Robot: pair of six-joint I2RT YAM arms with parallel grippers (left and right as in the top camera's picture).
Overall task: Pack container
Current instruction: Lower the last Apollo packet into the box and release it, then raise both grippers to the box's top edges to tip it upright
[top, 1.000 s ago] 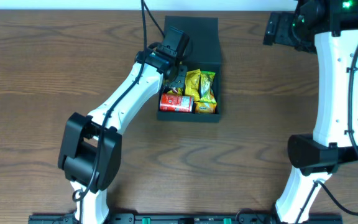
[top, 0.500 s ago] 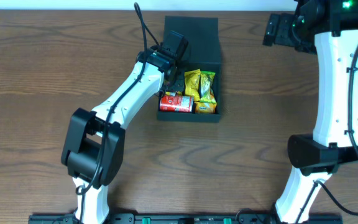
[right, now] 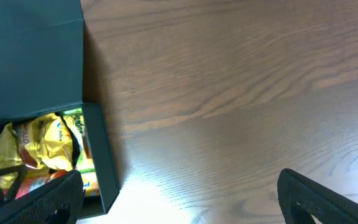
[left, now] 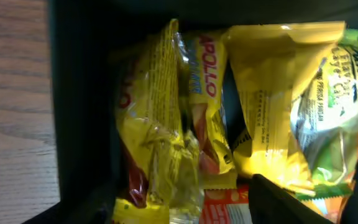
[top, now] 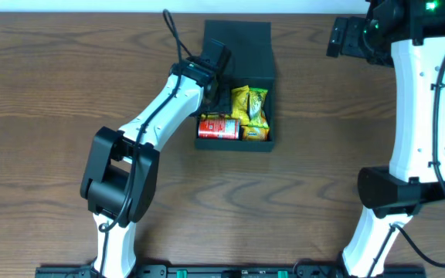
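Observation:
The container [top: 264,77] is a dark teal box with its flap lid [top: 238,38] laid open at the back. Inside lie yellow snack packets [top: 250,106] and a red can [top: 218,126]. My left gripper [top: 221,97] reaches into the box's left side. In the left wrist view its jaws [left: 179,206] stand open, and a crinkled yellow packet [left: 157,143] lies between the dark fingers [left: 291,202], against the box wall [left: 82,106]. My right gripper [top: 344,35] hovers open at the back right, over bare wood [right: 229,93], with the container [right: 98,155] at its left.
The wooden table [top: 52,93] stretches to both sides of the box. The right arm's white link [top: 419,100] stands tall at the right, its base at the front edge. The left arm [top: 157,123] slants from the front left up to the box.
My left gripper's jaws have come apart inside the box, letting go of the yellow packet. The left arm's elbow shifted slightly. The right arm has stayed put.

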